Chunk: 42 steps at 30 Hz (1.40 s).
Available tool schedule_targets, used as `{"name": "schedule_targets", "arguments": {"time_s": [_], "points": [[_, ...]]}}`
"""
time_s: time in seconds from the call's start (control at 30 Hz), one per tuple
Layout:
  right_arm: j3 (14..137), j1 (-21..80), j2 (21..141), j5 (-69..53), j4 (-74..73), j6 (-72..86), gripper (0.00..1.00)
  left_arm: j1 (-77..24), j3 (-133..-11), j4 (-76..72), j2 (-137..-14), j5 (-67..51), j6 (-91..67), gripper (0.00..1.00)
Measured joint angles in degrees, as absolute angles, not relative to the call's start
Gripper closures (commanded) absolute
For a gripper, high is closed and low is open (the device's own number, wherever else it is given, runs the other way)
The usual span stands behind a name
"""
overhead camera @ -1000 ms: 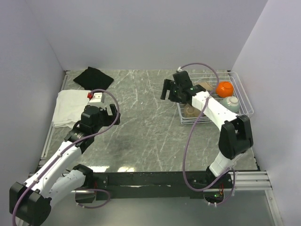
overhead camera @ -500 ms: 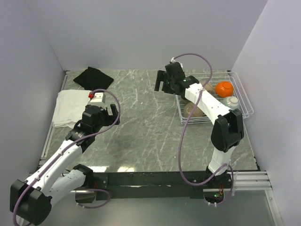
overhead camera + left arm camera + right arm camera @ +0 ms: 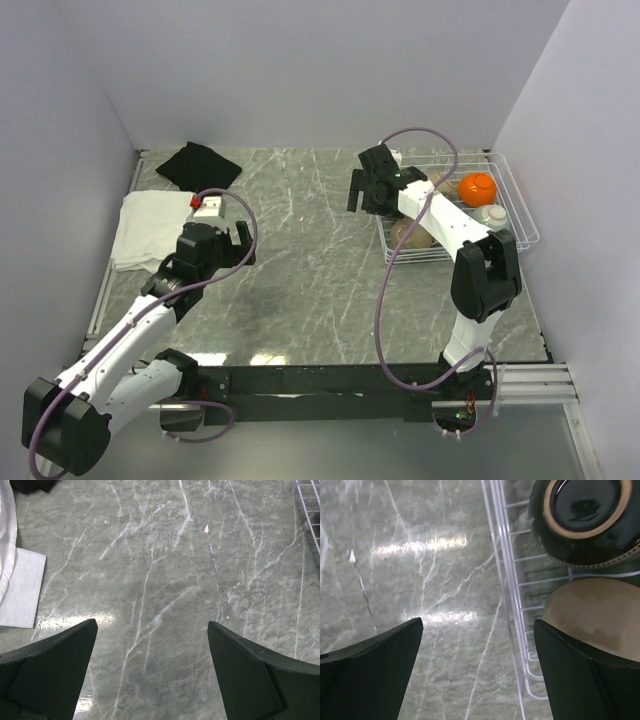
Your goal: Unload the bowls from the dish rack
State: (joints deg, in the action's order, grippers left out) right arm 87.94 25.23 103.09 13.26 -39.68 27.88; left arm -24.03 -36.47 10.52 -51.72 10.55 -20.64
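Observation:
The white wire dish rack (image 3: 521, 208) stands at the right of the marble table. In it are an orange bowl (image 3: 477, 188), a pale bowl (image 3: 492, 215) and a tan bowl (image 3: 411, 233). The right wrist view shows the rack's left rim (image 3: 507, 590), a dark bowl with a tan rim (image 3: 585, 515) and the tan bowl (image 3: 592, 615) inside it. My right gripper (image 3: 360, 192) (image 3: 477, 655) hangs open over the table just left of that rim, holding nothing. My left gripper (image 3: 240, 240) (image 3: 152, 665) is open over bare marble at centre left.
A folded white cloth (image 3: 150, 225) (image 3: 20, 590) lies at the left, with a black cloth (image 3: 198, 165) behind it. Grey walls close in the table on three sides. A corner of the rack (image 3: 310, 510) shows at the far right of the left wrist view.
The right arm's wrist moved a little to the left, then came back slightly right beside the rack's left rim, its elbow shifting. The left arm has not moved. Both grippers stayed open.

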Motion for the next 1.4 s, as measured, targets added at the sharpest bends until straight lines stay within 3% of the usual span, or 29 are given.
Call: {"name": "schedule_targets", "arguments": {"time_s": [0.17, 0.53, 0.8, 0.97, 1.2, 1.4], "points": [[89.93, 25.50, 104.40, 9.32, -40.84, 27.99, 0.00, -24.03, -36.62, 10.55, -52.10, 10.41, -20.64, 0.01], [109.01, 26.70, 117.27, 6.46, -47.16, 27.29, 0.00, -24.03, -36.67, 10.59, -51.96, 10.46, -20.64, 0.01], [112.44, 27.38, 117.16, 3.20, -44.64, 23.88, 0.00, -24.03, -36.67, 10.59, -51.96, 10.41, -20.64, 0.01], [106.06, 25.50, 108.29, 3.84, -43.22, 19.75, 0.00, -24.03, -36.67, 10.63, -51.96, 10.39, -20.64, 0.01], [89.76, 12.82, 90.45, 6.35, -41.06, 13.69, 0.00, -24.03, -37.43, 11.68, -51.96, 10.44, -20.10, 0.01], [79.15, 6.48, 85.27, 9.87, -35.86, 8.25, 0.00, -24.10, -37.95, 11.40, -51.99, 11.09, -18.44, 0.01]]}}
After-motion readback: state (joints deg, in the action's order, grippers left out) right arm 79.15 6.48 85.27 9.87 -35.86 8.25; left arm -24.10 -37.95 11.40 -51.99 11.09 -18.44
